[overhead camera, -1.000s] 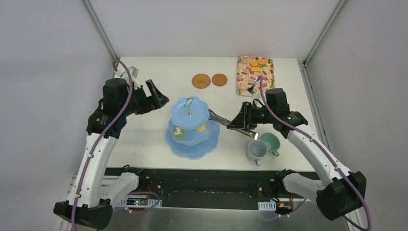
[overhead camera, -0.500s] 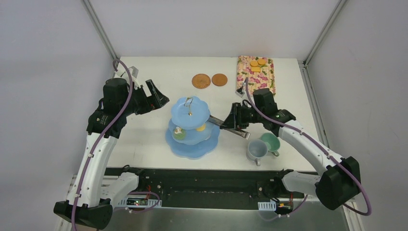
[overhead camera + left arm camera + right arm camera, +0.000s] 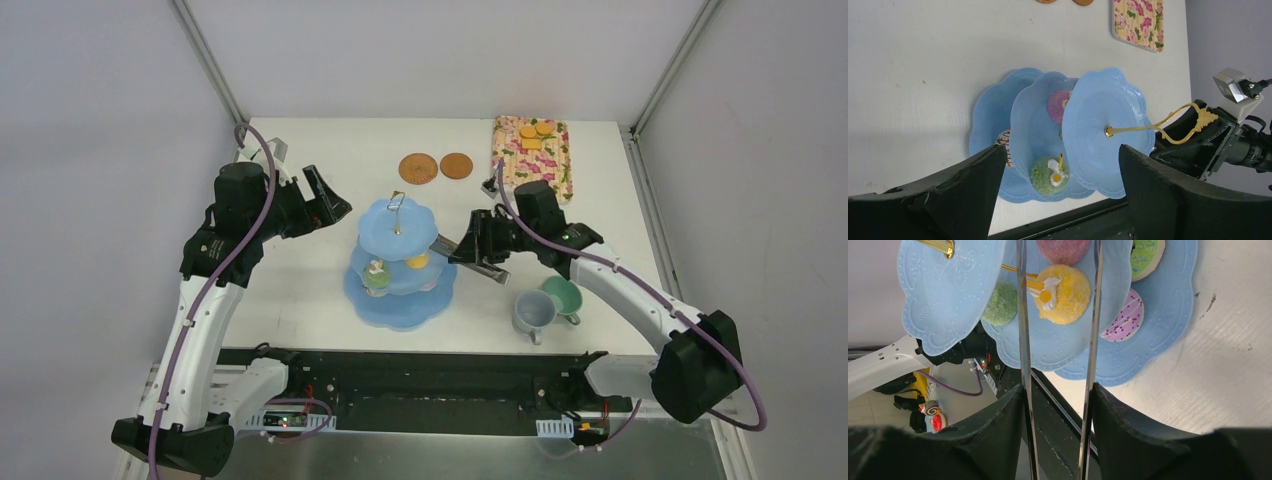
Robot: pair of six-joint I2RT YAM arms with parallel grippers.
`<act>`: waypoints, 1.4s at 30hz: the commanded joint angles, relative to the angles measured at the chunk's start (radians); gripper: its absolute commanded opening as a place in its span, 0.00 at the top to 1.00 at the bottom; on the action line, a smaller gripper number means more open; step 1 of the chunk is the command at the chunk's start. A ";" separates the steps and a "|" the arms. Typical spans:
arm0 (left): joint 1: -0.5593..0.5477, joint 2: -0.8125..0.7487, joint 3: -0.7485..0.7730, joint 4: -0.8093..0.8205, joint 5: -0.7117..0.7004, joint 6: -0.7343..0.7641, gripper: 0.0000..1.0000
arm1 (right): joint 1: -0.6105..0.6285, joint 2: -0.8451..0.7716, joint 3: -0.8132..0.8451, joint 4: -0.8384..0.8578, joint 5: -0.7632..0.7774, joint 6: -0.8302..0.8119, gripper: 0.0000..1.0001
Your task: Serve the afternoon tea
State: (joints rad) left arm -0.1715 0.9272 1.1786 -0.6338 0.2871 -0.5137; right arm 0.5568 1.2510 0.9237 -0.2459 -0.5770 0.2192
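Observation:
The light-blue three-tier stand (image 3: pixel 400 290) stands at the table's middle. It holds a green donut (image 3: pixel 374 277) and a yellow donut (image 3: pixel 418 262). My right gripper (image 3: pixel 470 250) holds the metal tongs (image 3: pixel 445 245), whose tips reach under the top tier. In the right wrist view the gripper (image 3: pixel 1058 390) grips the tongs (image 3: pixel 1020 315), whose arms straddle the yellow donut (image 3: pixel 1063 287). My left gripper (image 3: pixel 330 205) is open and empty, left of the stand; its wrist view (image 3: pixel 1060 150) looks down on the stand (image 3: pixel 1108 130).
A grey-blue cup (image 3: pixel 533 311) and a green cup (image 3: pixel 562 295) stand near the front right. Two brown coasters (image 3: pixel 417 168) (image 3: pixel 456 165) lie at the back. The floral tray (image 3: pixel 530 160) with orange biscuits (image 3: pixel 535 130) is at the back right.
My right gripper has moved left with the tongs, from near the cups up to the stand. The left arm has not moved.

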 commanded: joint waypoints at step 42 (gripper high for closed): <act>-0.011 0.006 -0.031 0.059 -0.012 0.010 0.14 | -0.482 0.436 0.555 -0.233 0.631 -0.066 0.52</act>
State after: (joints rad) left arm -0.1715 0.9489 1.1393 -0.5835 0.2859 -0.5171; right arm 0.1211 1.5585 1.3102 -0.5220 0.0856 0.1890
